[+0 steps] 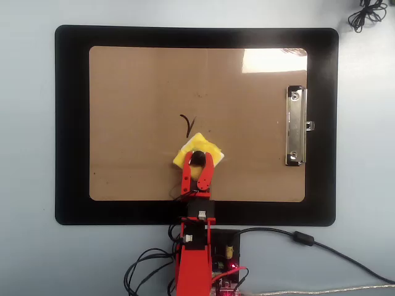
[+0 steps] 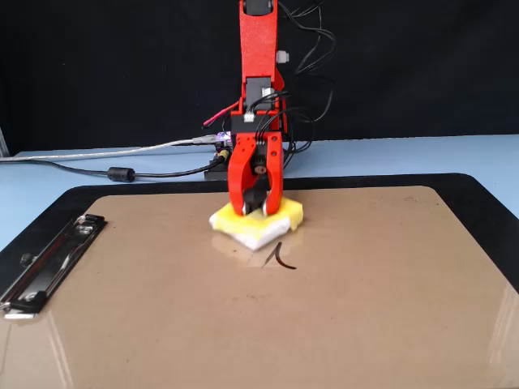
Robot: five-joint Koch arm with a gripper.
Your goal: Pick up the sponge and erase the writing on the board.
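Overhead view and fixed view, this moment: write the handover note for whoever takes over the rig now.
Gripper: shut on the black knob of the small square yellow sponge.
Sponge: flat on the large tan-brown clipboard board, near the arm-side edge.
Writing: a thin dark marker stroke shows just beyond the sponge, uncovered.
Done: sponge gripped.
Left: wipe off that remaining stroke.

Bright red plastic arm [image 2: 258,49] with black cables, white connectors and curved red jaws.

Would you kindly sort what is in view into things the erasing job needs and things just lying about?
Job: sponge, held in the jaws by its knob; leftover writing; board.
Lying about: black mat; cables; cord bundle.
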